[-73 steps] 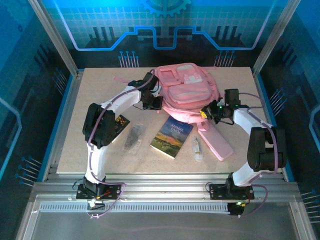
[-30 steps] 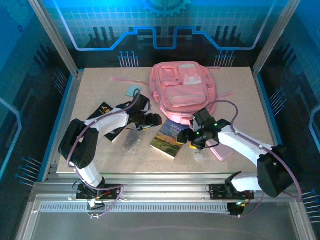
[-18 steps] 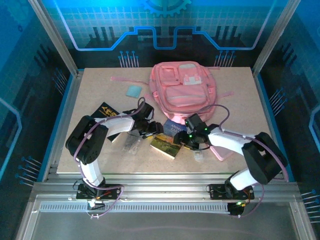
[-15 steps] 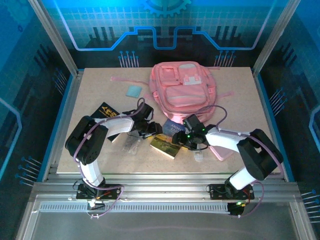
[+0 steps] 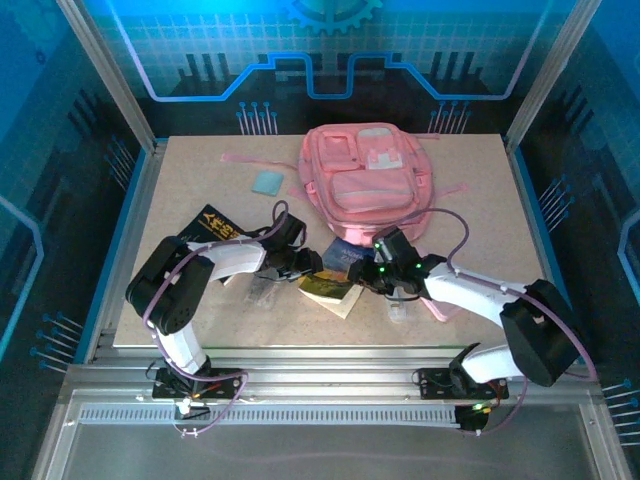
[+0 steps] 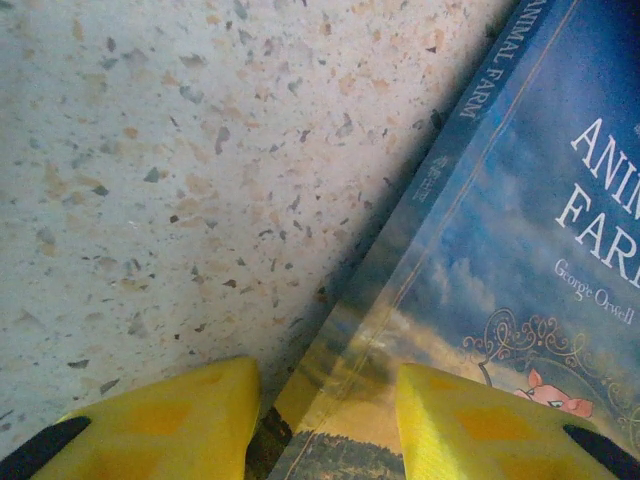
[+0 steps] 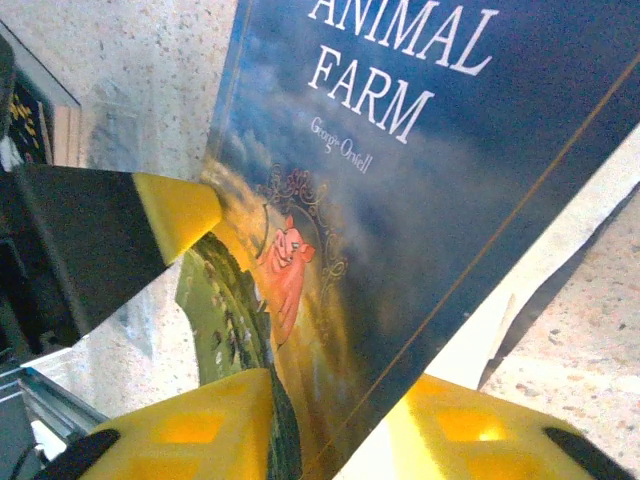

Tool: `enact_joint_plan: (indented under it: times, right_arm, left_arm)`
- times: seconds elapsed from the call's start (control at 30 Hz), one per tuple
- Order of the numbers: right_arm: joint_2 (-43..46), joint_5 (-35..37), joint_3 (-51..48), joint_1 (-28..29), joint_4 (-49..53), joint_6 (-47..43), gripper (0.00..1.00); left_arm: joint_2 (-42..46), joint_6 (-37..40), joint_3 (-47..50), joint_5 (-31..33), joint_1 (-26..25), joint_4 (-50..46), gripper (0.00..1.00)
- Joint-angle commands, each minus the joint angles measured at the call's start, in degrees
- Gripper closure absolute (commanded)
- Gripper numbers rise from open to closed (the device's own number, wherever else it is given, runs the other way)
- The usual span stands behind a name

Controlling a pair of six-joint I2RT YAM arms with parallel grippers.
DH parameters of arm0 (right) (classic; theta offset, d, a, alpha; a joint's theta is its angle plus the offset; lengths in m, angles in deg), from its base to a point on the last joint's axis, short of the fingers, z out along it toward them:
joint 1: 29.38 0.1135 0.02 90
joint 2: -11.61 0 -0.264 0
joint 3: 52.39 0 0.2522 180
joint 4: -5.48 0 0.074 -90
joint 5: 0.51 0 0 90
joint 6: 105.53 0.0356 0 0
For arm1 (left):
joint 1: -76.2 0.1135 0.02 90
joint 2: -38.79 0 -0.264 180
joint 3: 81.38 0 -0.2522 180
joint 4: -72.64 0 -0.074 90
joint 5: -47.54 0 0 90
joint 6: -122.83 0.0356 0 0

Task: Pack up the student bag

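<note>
My right gripper [image 7: 330, 430] is half shut and is still closing on the book [image 7: 400, 150]; my left gripper [image 6: 325, 420] straddles its edge, but I can't tell if it grips.

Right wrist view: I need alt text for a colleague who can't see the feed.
A paperback of Animal Farm, tilted over the speckled table, runs down between the two yellow fingertips of the right gripper; whether they pinch it is unclear. The other arm's yellow fingertip meets the cover's left edge.
</note>
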Motion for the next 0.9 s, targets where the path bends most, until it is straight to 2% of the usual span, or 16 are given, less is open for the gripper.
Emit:
enact_joint_plan:
  times: [0.0, 0.1, 0.2, 0.3, 0.43, 0.6, 0.87]
  right_arm:
    - [-2.08, -1.95, -0.22, 1.63, -6.34, 1.87, 0.72]
    - [-2.44, -1.45, 0.24, 1.63, -6.41, 3.02, 0.80]
    - [-1.13, -0.79, 1.17, 1.50, -4.65, 3.30, 1.00]
    - [1.13, -1.60, 2.95, 1.54, -1.23, 2.34, 1.00]
    - [3.97, -5.65, 5.43, 1.54, 4.99, -1.26, 1.00]
    - [4.60, -10.15, 8.26, 0.99, 10.84, -8.54, 1.00]
    - [6.47, -18.25, 3.87, -3.28, 1.24, -7.21, 1.00]
  left_arm:
    - [-0.92, -1.77, 1.98, -7.61, -3.45, -4.99, 0.59]
    - [0.64, -2.14, 1.62, -7.47, -3.48, -6.12, 0.59]
    - [3.17, -2.70, 0.98, -7.41, -3.39, -7.53, 0.56]
    - [6.99, -2.53, -0.57, -5.52, -2.90, -10.38, 0.38]
    - [11.80, -3.50, -0.35, -4.91, 0.51, -9.90, 0.25]
    - [12.69, -4.54, 2.36, -8.83, 4.56, -4.68, 0.23]
    - [12.95, -6.79, 7.32, -7.89, 4.70, -2.85, 0.22]
